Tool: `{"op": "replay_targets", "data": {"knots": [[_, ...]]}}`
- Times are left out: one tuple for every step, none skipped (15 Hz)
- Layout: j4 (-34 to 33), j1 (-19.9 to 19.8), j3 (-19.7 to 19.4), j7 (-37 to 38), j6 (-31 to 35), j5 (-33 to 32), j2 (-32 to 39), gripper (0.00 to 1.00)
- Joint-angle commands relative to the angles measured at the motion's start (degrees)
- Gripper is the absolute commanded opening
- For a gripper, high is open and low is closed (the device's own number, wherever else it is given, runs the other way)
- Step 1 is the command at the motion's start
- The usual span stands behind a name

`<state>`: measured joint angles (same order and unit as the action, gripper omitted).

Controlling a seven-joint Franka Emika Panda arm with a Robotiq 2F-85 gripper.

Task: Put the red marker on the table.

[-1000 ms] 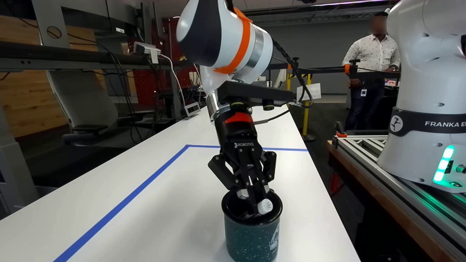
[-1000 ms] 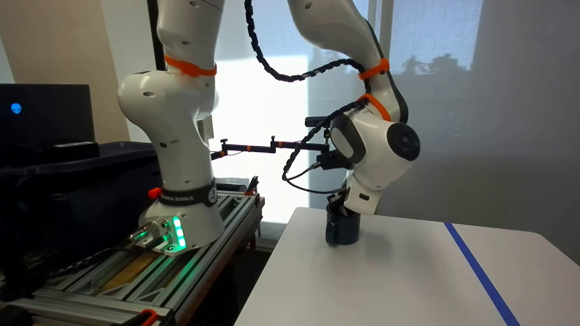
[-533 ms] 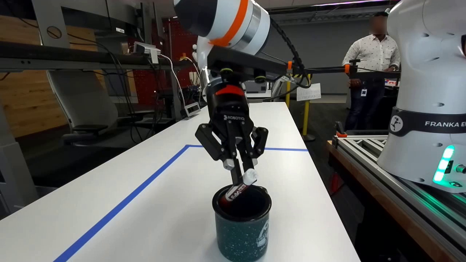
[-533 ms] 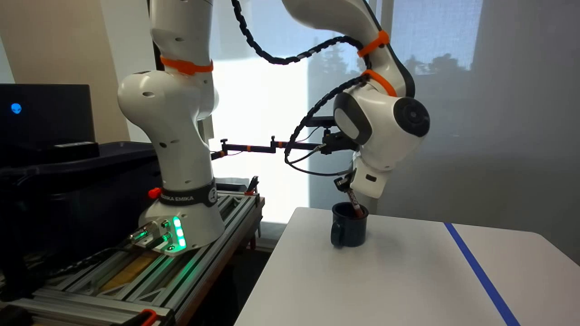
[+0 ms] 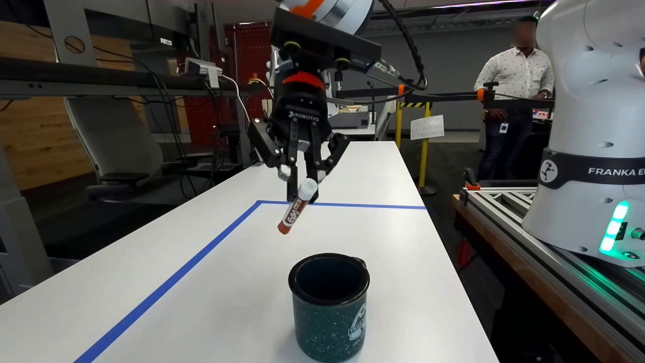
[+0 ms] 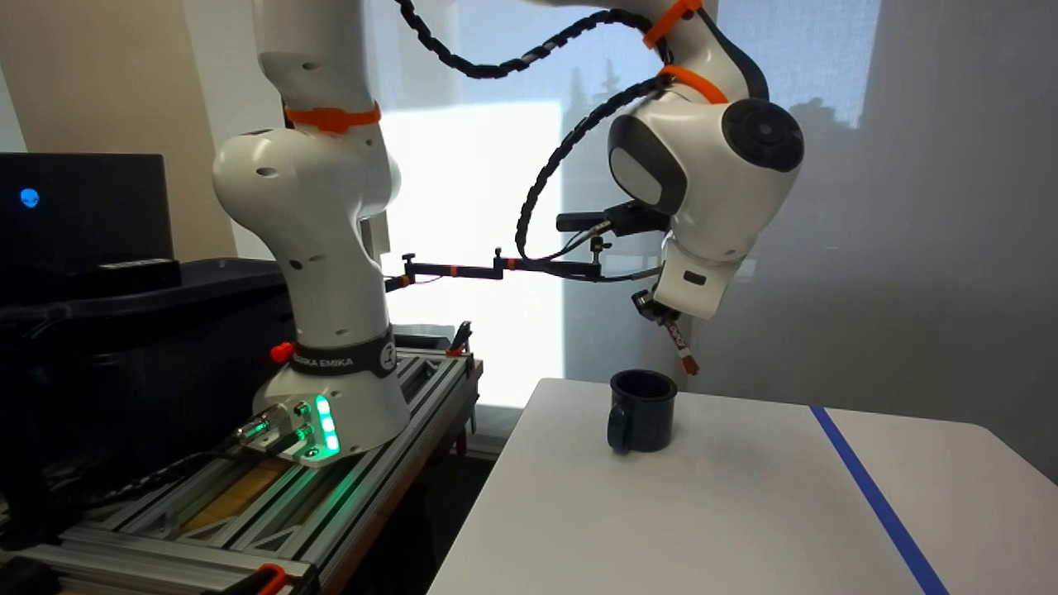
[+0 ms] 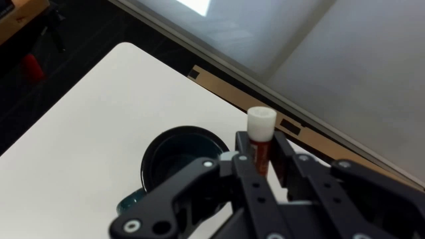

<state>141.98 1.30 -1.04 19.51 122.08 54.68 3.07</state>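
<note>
Red and slanting, the marker (image 5: 296, 208) hangs to one side of the mug (image 5: 325, 322), higher than its rim; our jaws are narrowed on it near the white end, which we think leaves the lower end free to meet the counter (image 5: 242, 292) first.

Table (image 6: 744, 504) lies open between the obstructing cup (image 6: 649, 420) and blue tape (image 6: 874, 496).
</note>
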Motion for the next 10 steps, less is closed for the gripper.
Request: {"op": "replay_targets", "data": {"knots": [[1.0, -1.7, -1.1, 2.5, 3.5, -0.3, -2.5, 0.05], [0.9, -2.2, -1.5, 2.6, 4.9, -0.3, -2.1, 0.05], [1.0, -2.6, -1.8, 2.7, 6.4, -0.3, -1.8, 0.05], [0.9, -3.0, -2.2, 2.5, 8.0, 0.0, -1.2, 0.05], [0.9, -3.3, -2.4, 2.6, 9.1, 0.2, -0.7, 0.05], [0.8, -3.5, -2.6, 2.6, 10.7, 0.2, 0.0, 0.05], [0.9, -3.7, -2.8, 2.6, 12.2, 0.1, 0.7, 0.05], [0.8, -3.7, -2.8, 2.6, 13.9, 0.2, 1.5, 0.05], [0.8, -3.7, -2.8, 2.8, 15.4, 0.2, 2.5, 0.05], [0.6, -3.8, -2.9, 2.9, 16.6, 0.3, 3.6, 0.05]]}}
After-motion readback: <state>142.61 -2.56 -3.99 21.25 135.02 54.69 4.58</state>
